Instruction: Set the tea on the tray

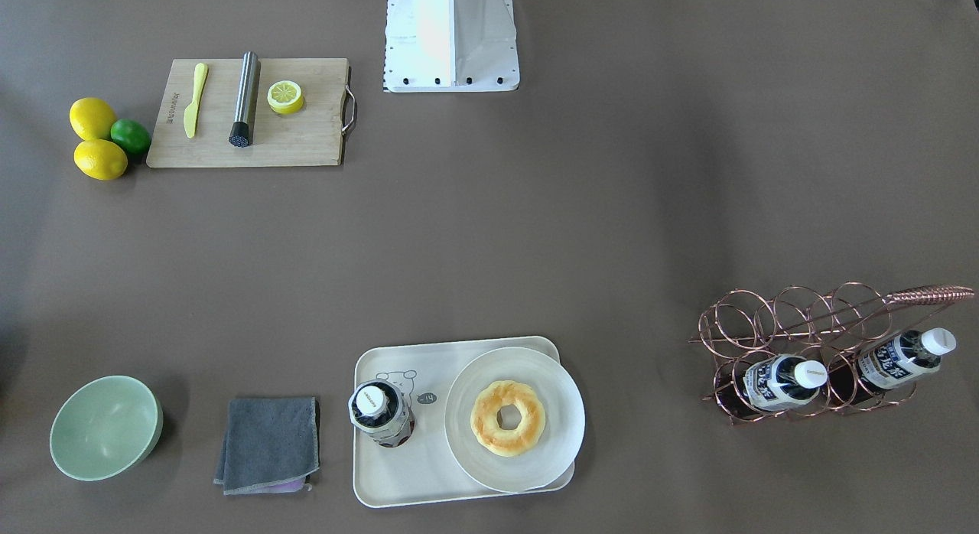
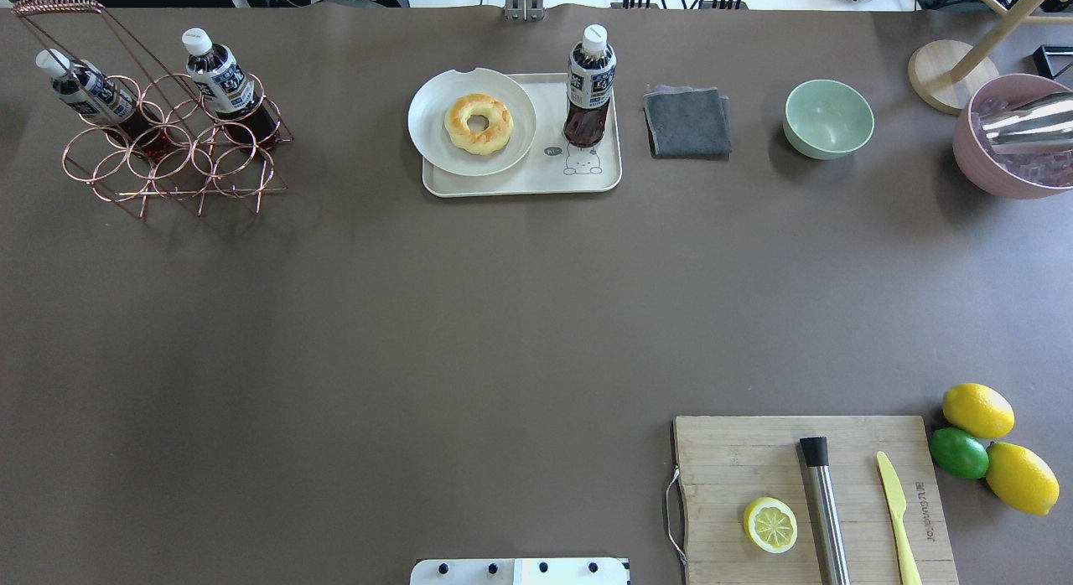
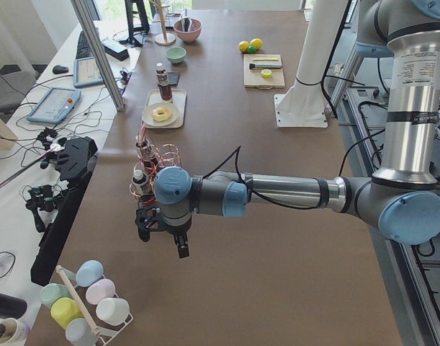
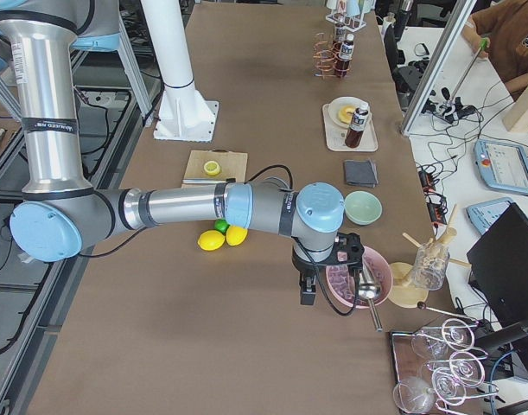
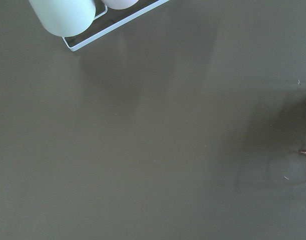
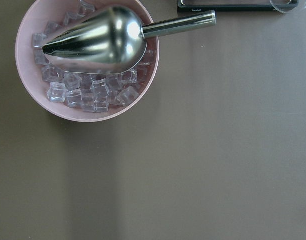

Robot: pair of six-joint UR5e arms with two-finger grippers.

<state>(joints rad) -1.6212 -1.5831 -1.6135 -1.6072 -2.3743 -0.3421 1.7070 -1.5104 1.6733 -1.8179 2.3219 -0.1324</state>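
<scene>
The tea (image 2: 590, 86) is a small clear plastic bottle of dark brown liquid with a white cap and a white-and-navy lettered label. It stands upright on the tray (image 2: 520, 181), at the end nearer the folded grey cloth (image 2: 687, 122). The tray is a smooth cream-white rectangle with rounded corners, a raised rim and a line-drawn bear (image 2: 581, 160). A round white plate (image 2: 429, 131) bearing a glazed ring doughnut (image 2: 478, 123) takes the tray's other end and overhangs the rim. Two alike bottles (image 2: 220, 74) lean in a copper wire rack (image 2: 168, 162). The left gripper (image 3: 165, 241) hangs over the matte brown table (image 2: 503, 317), with the rack between it and the tea, well apart from the bottle; its fingers are spread open. The right gripper (image 4: 322, 281) hangs just beside a pink bowl (image 6: 27, 95) of clear ice cubes (image 6: 92, 92) with a polished steel scoop (image 6: 92, 40), also well apart from the tea; its fingers are likewise spread open.
</scene>
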